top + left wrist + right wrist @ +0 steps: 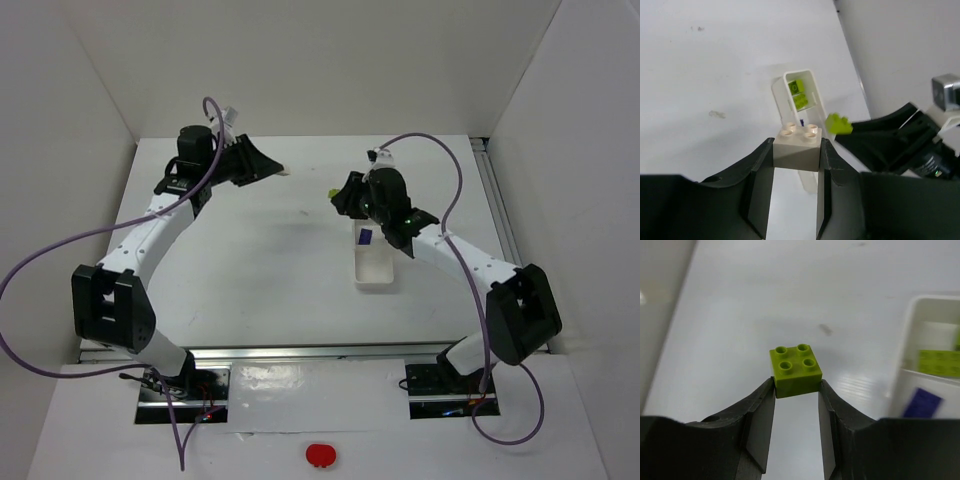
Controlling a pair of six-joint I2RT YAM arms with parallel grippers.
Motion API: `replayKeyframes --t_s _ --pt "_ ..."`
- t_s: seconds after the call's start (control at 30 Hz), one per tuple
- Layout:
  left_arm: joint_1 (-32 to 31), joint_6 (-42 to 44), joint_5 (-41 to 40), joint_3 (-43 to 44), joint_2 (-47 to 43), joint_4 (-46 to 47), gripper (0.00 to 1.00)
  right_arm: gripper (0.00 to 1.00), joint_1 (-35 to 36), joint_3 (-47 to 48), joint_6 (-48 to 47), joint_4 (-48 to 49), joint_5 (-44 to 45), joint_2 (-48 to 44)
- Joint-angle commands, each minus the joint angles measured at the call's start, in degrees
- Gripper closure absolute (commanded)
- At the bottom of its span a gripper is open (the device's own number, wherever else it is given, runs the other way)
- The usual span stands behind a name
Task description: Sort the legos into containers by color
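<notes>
Bricks fill both sets of jaws on my screens. My left gripper (796, 156) is closed on a cream-white square plastic brick (799, 144) with four studs, pinched by its sides right at the fingertips, studs facing up. Beyond those jaws and slightly to their right, the long narrow white plastic tray (778, 90) lies on the white table (700, 100). In its compartment farthest from the jaws I see two yellow-green bricks (799, 95).

My right gripper (796, 392) is clamped on a yellow-green square plastic brick (795, 371), also four-studded and held the same way between the tips. The tray sits off to the right of these jaws. The compartment ahead shows blurred yellow-green, and the next one, nearer the jaws, holds a dark purple-blue piece (922, 402).

From overhead, the right jaws hang just beside the tray's far end. The left jaws are well apart from it, out to its left.
</notes>
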Motion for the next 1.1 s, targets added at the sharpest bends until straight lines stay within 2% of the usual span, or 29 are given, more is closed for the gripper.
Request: replayKeyframes --t_s 0.0,0.13,0.23,0.3,0.37,0.47,0.5,0.6,0.63,0.7,0.83,0.9,1.0,1.07 --pt "-1.5 4.3 -4.2 1.7 0.7 -6.4 1.0 0.94 -1.8 2.3 -5.5 -9.4 17.0 0.4" --pt "-3.7 3.8 -2.9 -2.5 -0.5 -6.4 1.0 0.94 -2.8 7.8 -8.6 -10.7 20.5 7.6" --pt "-5.1 4.4 -1.6 -5.7 -2.2 -6.4 1.0 0.92 -2.8 8.3 -10.5 -8.0 22.0 11.2" --pt "-6.6 7.3 2.9 -6.2 -2.8 -7.3 1.0 0.91 -2.8 9.0 -11.8 -7.3 25.9 13.3" --pt "-8.2 9.2 6.8 -5.5 -1.6 -10.9 1.0 0.91 -4.3 11.3 -12.5 -7.3 25.9 15.0" --pt "-10.4 9.9 8.1 -6.9 -1.6 -11.4 1.0 0.91 -4.9 13.5 -13.7 -8.1 25.3 18.3" --pt "-11.8 9.9 8.1 -7.6 -2.4 -10.9 1.0 0.87 -4.9 13.5 -13.7 -8.1 25.3 18.3" --pt "-14.2 9.9 5.9 -9.4 -3.1 -10.3 1.0 0.42 -5.5 13.0 -14.3 -5.2 24.8 19.1" --pt "-14.8 9.3 5.9 -10.0 -3.1 -10.3 1.0 0.31 -6.1 13.0 -14.3 -5.2 24.0 19.1" --pt "-16.7 9.3 5.2 -10.0 -3.1 -10.3 1.0 0.17 -6.7 13.6 -14.3 -5.7 22.6 19.1" --pt "-19.8 9.3 3.3 -8.4 -2.6 -10.3 1.0 0.17 -6.7 14.4 -13.7 -6.4 22.0 17.9" --pt "-20.7 8.7 3.3 -7.7 -1.8 -9.6 1.0 0.17 -6.7 11.9 -12.1 -7.5 23.5 13.8" --pt "-24.2 8.2 0.9 -4.8 0.8 -9.6 1.0 0.17 -8.1 1.9 -9.2 -2.9 26.7 1.0" --pt "-27.9 8.2 -2.1 -2.0 4.0 -9.1 1.0 0.17 -12.0 -0.6 -4.5 -5.0 26.7 -5.7"
